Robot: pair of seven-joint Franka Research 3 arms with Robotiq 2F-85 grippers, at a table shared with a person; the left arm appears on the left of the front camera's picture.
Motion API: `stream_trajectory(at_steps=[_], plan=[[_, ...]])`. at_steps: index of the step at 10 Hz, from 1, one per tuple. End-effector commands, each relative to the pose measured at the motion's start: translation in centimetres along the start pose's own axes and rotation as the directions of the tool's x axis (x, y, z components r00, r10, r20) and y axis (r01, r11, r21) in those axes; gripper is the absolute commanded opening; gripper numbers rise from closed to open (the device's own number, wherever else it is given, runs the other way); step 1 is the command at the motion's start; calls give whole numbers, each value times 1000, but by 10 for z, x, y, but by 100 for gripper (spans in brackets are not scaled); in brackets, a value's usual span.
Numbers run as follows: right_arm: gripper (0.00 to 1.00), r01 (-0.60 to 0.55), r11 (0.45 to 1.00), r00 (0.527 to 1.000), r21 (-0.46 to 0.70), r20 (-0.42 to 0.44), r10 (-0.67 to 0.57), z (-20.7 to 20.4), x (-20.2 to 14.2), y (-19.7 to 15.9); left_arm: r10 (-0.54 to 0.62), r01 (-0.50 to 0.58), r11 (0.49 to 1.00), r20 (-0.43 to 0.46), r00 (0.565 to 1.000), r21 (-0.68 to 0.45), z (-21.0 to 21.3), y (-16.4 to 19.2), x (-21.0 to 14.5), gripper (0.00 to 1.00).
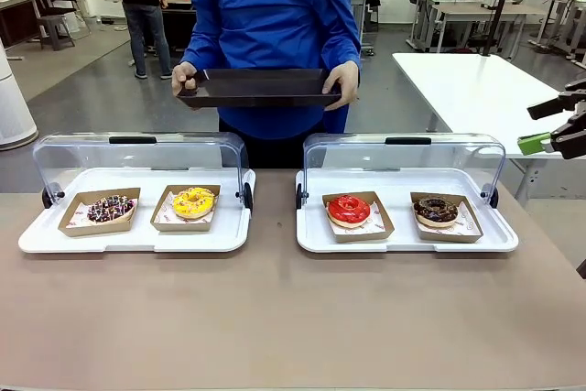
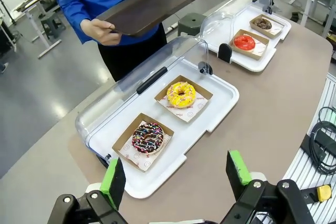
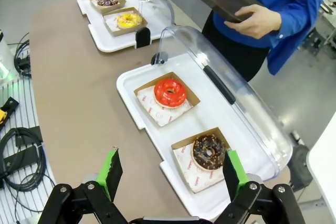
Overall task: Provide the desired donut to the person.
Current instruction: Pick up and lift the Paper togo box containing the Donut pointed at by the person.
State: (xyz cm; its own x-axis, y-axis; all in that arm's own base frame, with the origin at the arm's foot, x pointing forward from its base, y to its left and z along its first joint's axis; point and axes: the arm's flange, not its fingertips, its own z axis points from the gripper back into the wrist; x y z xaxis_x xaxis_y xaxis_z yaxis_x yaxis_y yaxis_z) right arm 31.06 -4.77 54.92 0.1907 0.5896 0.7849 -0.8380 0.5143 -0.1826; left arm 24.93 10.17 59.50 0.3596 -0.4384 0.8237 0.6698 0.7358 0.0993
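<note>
Both grippers were held apart with nothing between the fingers: the left gripper (image 2: 176, 179) was spread wide toward the left edge of the worktop (image 1: 275, 318), and the right gripper (image 3: 171, 177) was spread wide by its right edge. Two white trays were set side by side along the worktop's far edge, their clear lids swung back. On the left tray (image 1: 137, 237) a sprinkled chocolate donut (image 1: 111, 208) was laid nearest the left edge, with a yellow donut (image 1: 193, 201) beside it. On the right tray (image 1: 403, 237) a red donut (image 1: 349, 211) was placed toward the middle and a chocolate donut (image 1: 437, 211) toward the right edge. Each donut was kept in its own cardboard holder. Beyond the far edge, a dark serving tray (image 1: 261, 87) was held level in both hands by the person (image 1: 275, 34).
</note>
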Motion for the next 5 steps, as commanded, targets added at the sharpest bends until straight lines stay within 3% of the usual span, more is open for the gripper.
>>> stream_trajectory(at_steps=[1,5], plan=[[100,-14,1000,1000,5,11,13,0,1,0,16,-16,1000,11,1000,5,1,1,1,100],[100,-14,1000,1000,5,11,13,0,1,0,16,-16,1000,11,1000,5,1,1,1,100]])
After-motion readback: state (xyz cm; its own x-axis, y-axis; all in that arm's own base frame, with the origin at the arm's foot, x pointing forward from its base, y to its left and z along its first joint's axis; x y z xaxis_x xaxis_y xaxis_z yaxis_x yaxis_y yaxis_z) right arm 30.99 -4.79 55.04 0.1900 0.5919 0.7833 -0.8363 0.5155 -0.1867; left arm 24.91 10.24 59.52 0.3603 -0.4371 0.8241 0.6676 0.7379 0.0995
